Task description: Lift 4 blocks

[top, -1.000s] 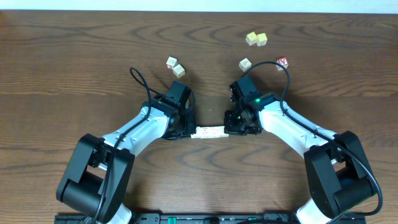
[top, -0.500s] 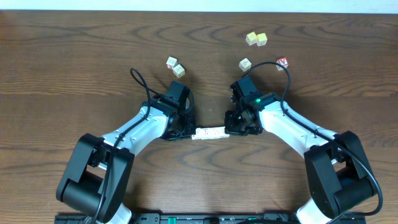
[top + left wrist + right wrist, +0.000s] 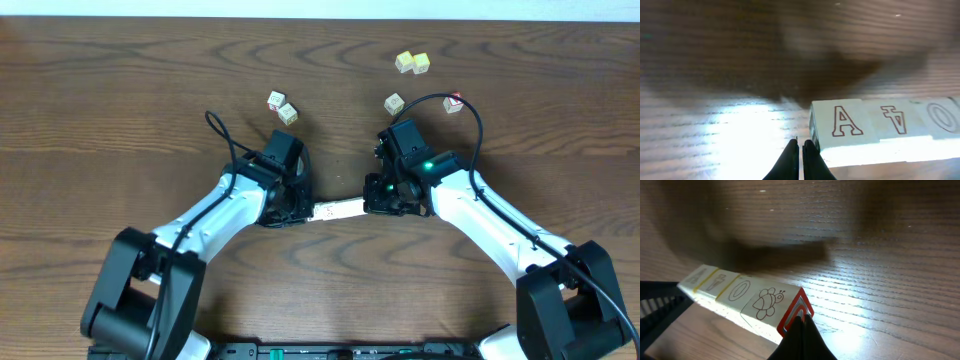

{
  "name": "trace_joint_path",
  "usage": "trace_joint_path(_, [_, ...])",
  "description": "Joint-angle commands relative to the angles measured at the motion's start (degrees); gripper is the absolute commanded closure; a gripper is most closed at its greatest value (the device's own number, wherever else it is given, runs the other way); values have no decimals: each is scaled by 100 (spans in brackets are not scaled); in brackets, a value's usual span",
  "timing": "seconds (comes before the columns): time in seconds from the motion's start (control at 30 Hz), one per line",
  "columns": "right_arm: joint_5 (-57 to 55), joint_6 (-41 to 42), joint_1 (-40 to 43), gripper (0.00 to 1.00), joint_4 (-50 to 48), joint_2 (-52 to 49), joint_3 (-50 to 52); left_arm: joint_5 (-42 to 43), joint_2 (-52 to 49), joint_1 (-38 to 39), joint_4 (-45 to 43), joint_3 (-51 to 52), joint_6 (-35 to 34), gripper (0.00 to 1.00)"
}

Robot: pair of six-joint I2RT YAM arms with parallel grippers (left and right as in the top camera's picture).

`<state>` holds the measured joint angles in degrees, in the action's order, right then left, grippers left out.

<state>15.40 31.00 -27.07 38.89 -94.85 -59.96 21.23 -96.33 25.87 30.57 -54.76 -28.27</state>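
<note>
Pressure from both ends keeps the row of four small pale wooden alphabet cubes bridged between the left gripper and right gripper. Each has its fingers pressed together into a blunt tip against an end face. The offset shadow suggests the row hangs clear of the dark wooden table. Top faces read A, an inverted 4 and O, then show a bee drawing.

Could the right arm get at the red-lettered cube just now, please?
Probably not freely: the right hand is shut against the row of blocks, which is pinned against the left hand; the red-lettered cube lies behind it.
</note>
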Motion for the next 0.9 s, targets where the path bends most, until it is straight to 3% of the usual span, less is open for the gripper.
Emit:
trace_joint_path(0.0, [610, 66, -79, 99, -72, 35, -39, 535, 282, 74, -4, 7, 57, 93])
trace_joint_path(0.87, [1233, 66, -79, 99, -334, 227, -42, 693, 968, 74, 326, 4, 33, 93])
